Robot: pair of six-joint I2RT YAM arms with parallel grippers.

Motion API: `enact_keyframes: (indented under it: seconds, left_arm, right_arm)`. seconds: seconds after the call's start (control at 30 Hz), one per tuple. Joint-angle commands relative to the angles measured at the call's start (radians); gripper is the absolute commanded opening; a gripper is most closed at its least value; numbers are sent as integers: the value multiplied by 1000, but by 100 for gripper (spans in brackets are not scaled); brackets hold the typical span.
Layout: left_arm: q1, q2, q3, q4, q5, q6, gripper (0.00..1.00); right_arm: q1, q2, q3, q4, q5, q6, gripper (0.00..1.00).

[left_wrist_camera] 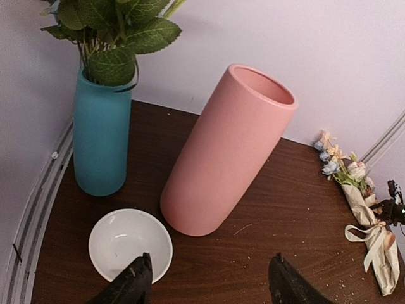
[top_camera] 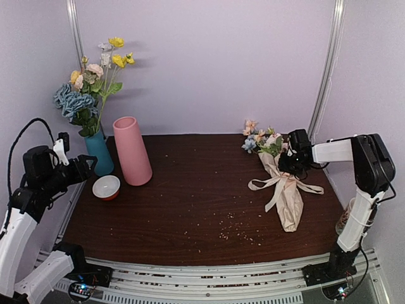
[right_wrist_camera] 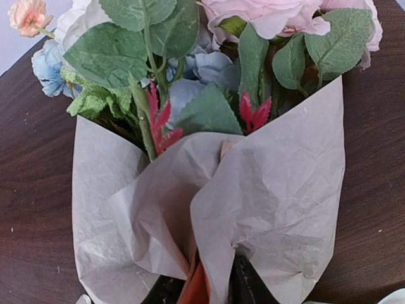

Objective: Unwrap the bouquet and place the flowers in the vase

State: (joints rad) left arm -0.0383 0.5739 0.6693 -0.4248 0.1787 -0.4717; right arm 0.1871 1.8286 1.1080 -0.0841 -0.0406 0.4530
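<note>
The bouquet (top_camera: pixel 283 190) lies on the right side of the table, a peach-beige paper cone tied with a cream ribbon (top_camera: pixel 273 183). Its flowers (top_camera: pixel 259 140) point toward the back wall. My right gripper (top_camera: pixel 290 163) sits on the cone just below the blooms. In the right wrist view its jaws (right_wrist_camera: pixel 205 286) are pinched on a fold of the crinkled paper (right_wrist_camera: pixel 278 190), with pink, blue and peach flowers (right_wrist_camera: pixel 266 16) above. The pink vase (top_camera: pixel 131 151) stands upright at the back left. My left gripper (left_wrist_camera: pixel 209 280) hovers open in front of the vase (left_wrist_camera: pixel 228 152), holding nothing.
A teal vase (top_camera: pixel 99 152) with yellow flowers and a blue hydrangea stands left of the pink vase. A small white-lined bowl (top_camera: pixel 106 187) sits just in front of them, under my left finger (left_wrist_camera: pixel 134 284). Crumbs dot the dark wooden tabletop (top_camera: pixel 209 209).
</note>
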Motion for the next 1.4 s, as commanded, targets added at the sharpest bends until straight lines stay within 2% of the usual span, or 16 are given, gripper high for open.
enact_keyframes:
  seconds: [0.0,0.27,0.37,0.57,0.77,0.83,1.0,1.13,1.27,1.37]
  left_arm:
    - [1,-13,65,8,137,32,64]
    - [-24,16,72,14,179,25,60]
    - [-74,41,78,38,162,19,58]
    - [-284,131,115,80,14,11,58]
    - [-520,239,95,209,-98,11,58]
    - [-633,307,94,240,-148,19,58]
    - [-817,466,101,330,-211,45,59]
    - [-921,604,122,400,-209,93,62]
    - [-983,750,159,445,-193,122,63]
    - [-1018,855,172,521,-151,129,64]
  right_arm:
    - [84,-14,-43,-60,-48,39,27]
    - [255,3,-23,-41,-29,190,27]
    - [310,7,-9,-30,-17,240,26]
    - [401,0,-15,24,27,340,25]
    - [475,13,10,40,56,404,24]
    - [489,13,27,32,56,409,24]
    - [490,7,58,-23,34,360,28]
    - [488,-22,68,-66,-16,289,41]
    - [484,-73,57,-93,-30,252,61]
    - [478,-113,51,-124,-25,227,69]
